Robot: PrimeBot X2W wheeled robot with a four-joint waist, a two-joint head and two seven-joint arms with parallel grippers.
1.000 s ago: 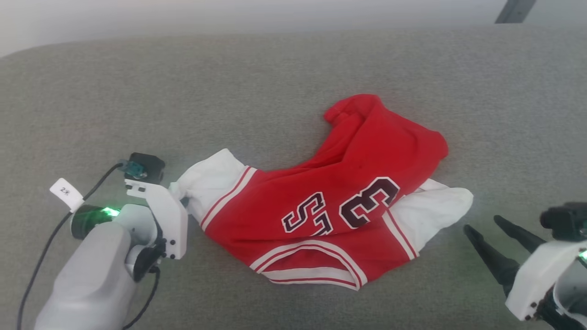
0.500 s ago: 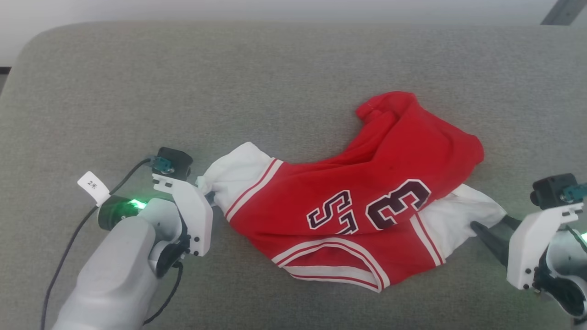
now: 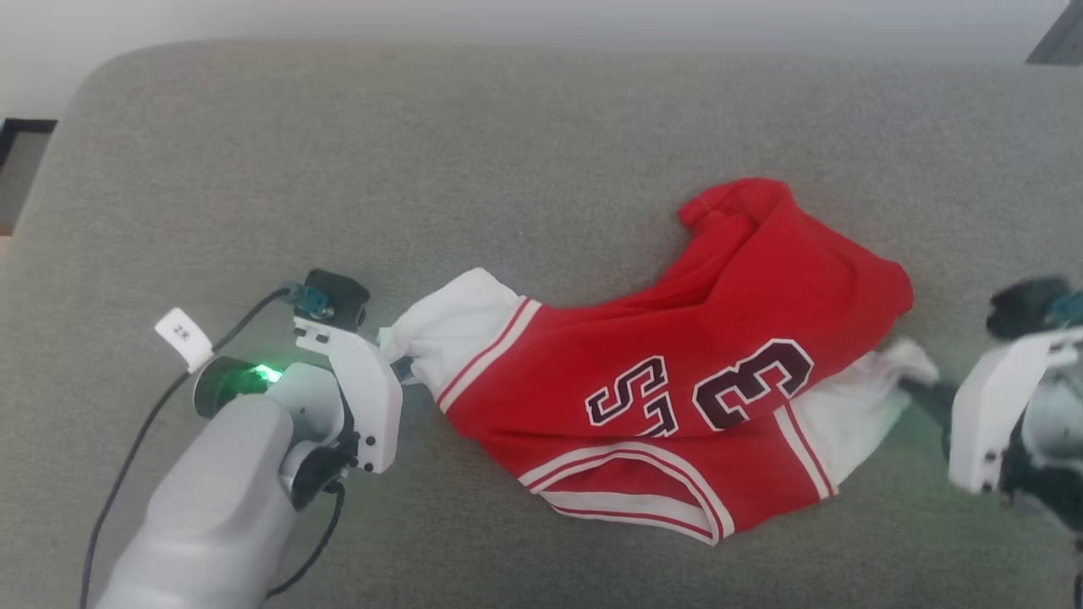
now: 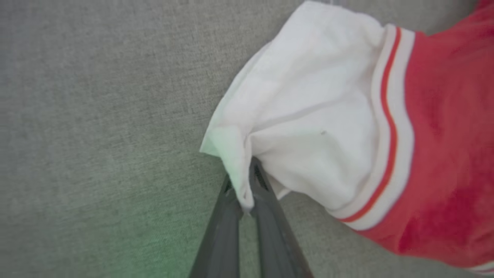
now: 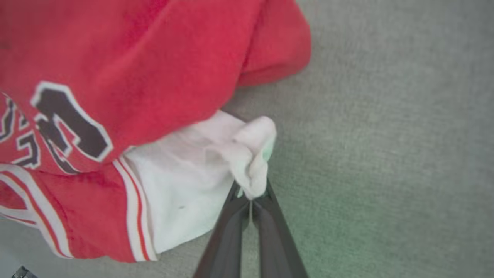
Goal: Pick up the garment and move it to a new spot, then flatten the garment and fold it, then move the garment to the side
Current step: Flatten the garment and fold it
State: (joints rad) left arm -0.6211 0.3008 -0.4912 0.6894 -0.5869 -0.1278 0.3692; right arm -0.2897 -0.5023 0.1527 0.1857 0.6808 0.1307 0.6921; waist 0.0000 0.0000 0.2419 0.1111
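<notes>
Garment (image 3: 677, 355) lies crumpled right of centre on grey cushion (image 3: 423, 169); left claw (image 3: 401, 367) pinches left white sleeve (image 3: 457, 330), right claw (image 3: 918, 391) pinches right sleeve (image 3: 854, 406): lift level, spread gently, avoid slipping.

shirt (image 3: 677, 338): 1 | grippers: 2, left gripper (image 4: 247, 193) and right gripper (image 5: 250, 197) | fingers (image 4: 220, 239): 4, two per gripper | sleeves (image 4: 308, 116): 2, one pinched between each pair of fingers | numeral (image 3: 702, 393): 1, on the shirt | cushion (image 3: 508, 152): 1, under the fingers | tag (image 3: 182, 337): 1, behind the left fingers
</notes>
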